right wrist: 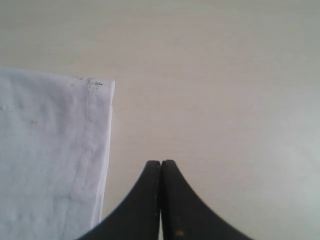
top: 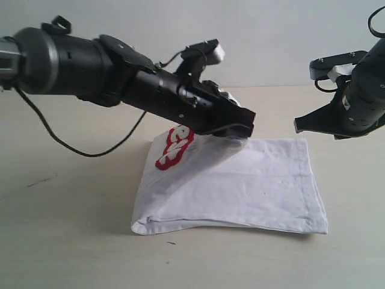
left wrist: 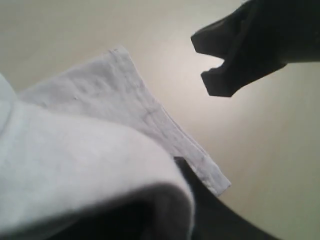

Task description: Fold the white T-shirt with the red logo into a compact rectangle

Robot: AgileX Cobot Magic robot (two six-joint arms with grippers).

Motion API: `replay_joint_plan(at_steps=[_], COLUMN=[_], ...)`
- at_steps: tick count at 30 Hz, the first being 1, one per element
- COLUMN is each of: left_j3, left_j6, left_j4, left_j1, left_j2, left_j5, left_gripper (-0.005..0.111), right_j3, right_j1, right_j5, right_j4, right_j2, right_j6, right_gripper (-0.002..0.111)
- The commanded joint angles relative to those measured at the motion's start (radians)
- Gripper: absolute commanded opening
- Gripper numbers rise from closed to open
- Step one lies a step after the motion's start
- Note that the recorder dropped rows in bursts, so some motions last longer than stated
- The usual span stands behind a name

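Two arms work over a pale desk (top: 66, 241), where the white T-shirt (top: 258, 186) lies already folded into a rough rectangle, its doubled edge toward the camera in the exterior view. The left gripper (top: 239, 127) reaches in from the left of that view, across the shirt's far side, and its jaws are closed on a fold of the white cloth. The fabric rises from the desk in a slanted tent up to the jaws, while the rest of the garment stays flat. The red logo (top: 174, 147) shows on the lifted part, just below the left arm near the shirt's far left corner; only a few of its red-outlined white letters can be seen, and they run at a tilt. In the left wrist view the cloth drapes close over the lens, with a hemmed edge running out toward the bare desk. The right gripper (top: 299, 124) hangs above the desk near the shirt's far right corner, apart from the cloth. In the right wrist view its jaws are pressed together with nothing between them, and the shirt's stitched hem lies just beside them. A black cable (top: 78, 147) loops down from the left arm.
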Motion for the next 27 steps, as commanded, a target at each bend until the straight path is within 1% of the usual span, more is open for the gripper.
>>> replay_joint_plan(at_steps=[1, 2, 3, 4, 5, 6, 9, 10, 11, 12, 13, 14, 15, 16, 17, 18, 20, 21, 24, 27], left_j3=[-0.060, -0.070, -0.080, -0.088, -0.096, -0.103, -0.114, -0.114, -0.114, -0.114, -0.114, -0.114, -0.114, -0.111, -0.105, -0.089, -0.065, -0.051, -0.016, -0.016], left_j6=[-0.001, -0.001, 0.004, 0.004, 0.004, 0.002, -0.002, -0.003, -0.022, -0.065, -0.090, -0.146, -0.181, -0.257, -0.291, -0.336, -0.366, -0.367, -0.367, -0.366], left_j4=[-0.018, -0.018, -0.010, 0.005, 0.026, 0.048, 0.101, 0.152, 0.178, 0.215, 0.241, 0.319, 0.366, 0.456, 0.509, 0.588, 0.667, 0.684, 0.700, 0.664], left_j1=[-0.047, -0.055, -0.061, -0.061, -0.061, -0.058, -0.030, -0.002, 0.017, 0.058, 0.080, 0.118, 0.138, 0.167, 0.181, 0.199, 0.216, 0.218, 0.216, 0.216], left_j2=[0.076, 0.089, 0.097, 0.099, 0.099, 0.097, 0.068, 0.038, 0.023, -0.001, -0.010, -0.020, -0.022, -0.018, -0.013, -0.004, 0.019, 0.030, 0.070, 0.103], left_j5=[0.038, 0.044, 0.057, 0.073, 0.094, 0.112, 0.171, 0.200, 0.220, 0.250, 0.268, 0.290, 0.301, 0.312, 0.312, 0.309, 0.302, 0.287, 0.180, 0.135], left_gripper=[0.051, 0.065, 0.076, 0.081, 0.080, 0.077, 0.061, 0.053, 0.050, 0.048, 0.048, 0.048, 0.048, 0.048, 0.048, 0.048, 0.048, 0.048, 0.048, 0.048], right_j3=[-0.008, -0.008, -0.008, -0.008, -0.008, -0.008, -0.008, -0.008, -0.008, -0.008, -0.008, -0.008, -0.008, -0.008, -0.008, -0.008, -0.008, -0.008, -0.008, -0.008], right_j1=[-0.003, -0.003, -0.003, -0.003, -0.003, -0.003, -0.003, -0.001, -0.001, -0.001, -0.001, -0.001, -0.001, -0.001, -0.001, -0.001, -0.001, -0.001, -0.001, -0.001], right_j5=[-0.004, -0.004, -0.004, -0.004, -0.004, -0.004, 0.000, 0.000, 0.000, -0.003, -0.003, -0.003, -0.011, -0.027, -0.030, -0.032, -0.020, -0.014, -0.028, -0.067], right_j4=[-0.013, -0.013, -0.013, -0.008, -0.008, -0.008, 0.003, 0.025, 0.039, 0.051, 0.061, 0.145, 0.202, 0.338, 0.404, 0.563, 0.746, 0.802, 0.822, 0.822], right_j2=[-0.009, -0.009, -0.009, -0.009, -0.009, -0.009, -0.009, -0.009, -0.009, -0.009, -0.009, -0.009, -0.009, -0.009, -0.009, -0.009, -0.007, 0.001, 0.053, 0.118], right_j6=[0.005, 0.005, 0.005, 0.005, 0.005, 0.005, 0.005, 0.005, -0.003, -0.010, -0.024, -0.097, -0.152, -0.292, -0.360, -0.527, -0.703, -0.766, -0.792, -0.792], right_gripper=[0.000, 0.000, 0.000, 0.000, 0.000, 0.000, 0.000, 0.000, 0.000, 0.000, 0.000, 0.000, 0.000, 0.000, 0.000, 0.000, 0.000, 0.000, 0.000, 0.000])
